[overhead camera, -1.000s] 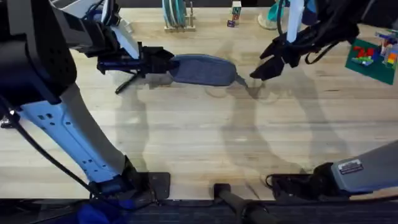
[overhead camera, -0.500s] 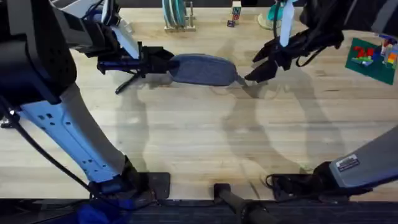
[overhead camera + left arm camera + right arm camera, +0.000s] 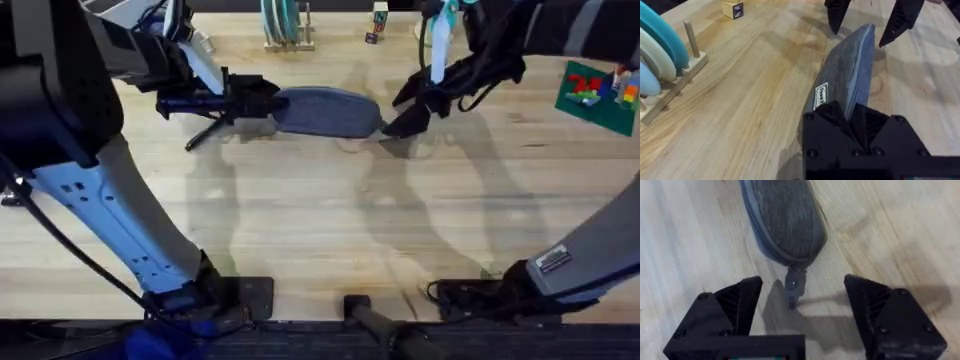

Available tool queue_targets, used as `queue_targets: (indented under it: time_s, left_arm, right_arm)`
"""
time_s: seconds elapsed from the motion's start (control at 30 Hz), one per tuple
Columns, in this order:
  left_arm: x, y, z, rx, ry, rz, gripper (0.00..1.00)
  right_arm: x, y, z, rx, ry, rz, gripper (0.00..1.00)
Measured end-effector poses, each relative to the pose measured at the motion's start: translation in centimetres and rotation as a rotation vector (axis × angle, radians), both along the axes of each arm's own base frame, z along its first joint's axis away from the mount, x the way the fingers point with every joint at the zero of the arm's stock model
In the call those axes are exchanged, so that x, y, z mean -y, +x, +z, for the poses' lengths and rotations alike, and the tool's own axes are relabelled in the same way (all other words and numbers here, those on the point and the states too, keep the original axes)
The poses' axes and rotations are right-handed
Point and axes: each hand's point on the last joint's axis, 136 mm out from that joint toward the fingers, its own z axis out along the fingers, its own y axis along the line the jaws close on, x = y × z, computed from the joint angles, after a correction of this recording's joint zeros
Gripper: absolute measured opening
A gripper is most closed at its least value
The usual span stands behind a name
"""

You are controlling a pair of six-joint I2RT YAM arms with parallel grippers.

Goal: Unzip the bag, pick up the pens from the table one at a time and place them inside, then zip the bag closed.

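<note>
Opening the zipper is the step in hand, as we judge it. The oblong blue-grey fabric pouch [image 3: 326, 111] is held above the pale wooden plank worktop [image 3: 320, 220], toward its far side and between our two arms, and its zipper looks closed along the top.

Our left end effector [image 3: 262, 103] is clamped on the pouch's left end; in the left wrist view its black fingers [image 3: 832, 116] pinch the fabric just beyond a small white label [image 3: 820, 96], anchoring the pouch.

Our right end effector [image 3: 797, 311] hangs just off the pouch's right end with its fingers spread wide and nothing between them. In the right wrist view the small dark pull tab [image 3: 794, 287] sticks out from the rounded end and sits in the gap between the two fingers, touching neither.

A slim black pen [image 3: 208, 133] lies on the worktop just beside the left end effector.

Next, we judge, the right end effector must settle over the tab, close on it squarely, and draw it along the zipper toward the left while the left keeps its grip. The tab is small and could slip out.
</note>
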Motion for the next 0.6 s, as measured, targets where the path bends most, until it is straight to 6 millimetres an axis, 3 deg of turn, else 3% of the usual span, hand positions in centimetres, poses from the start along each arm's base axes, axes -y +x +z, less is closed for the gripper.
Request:
queue_targets:
  time_s: [0.6]
  left_arm:
    - [0.0,0.0,0.0,0.000,0.000,0.000,0.041]
  right_arm:
    - [-1.5,-0.9,-0.9,-0.031,-0.003,0.042,0.964]
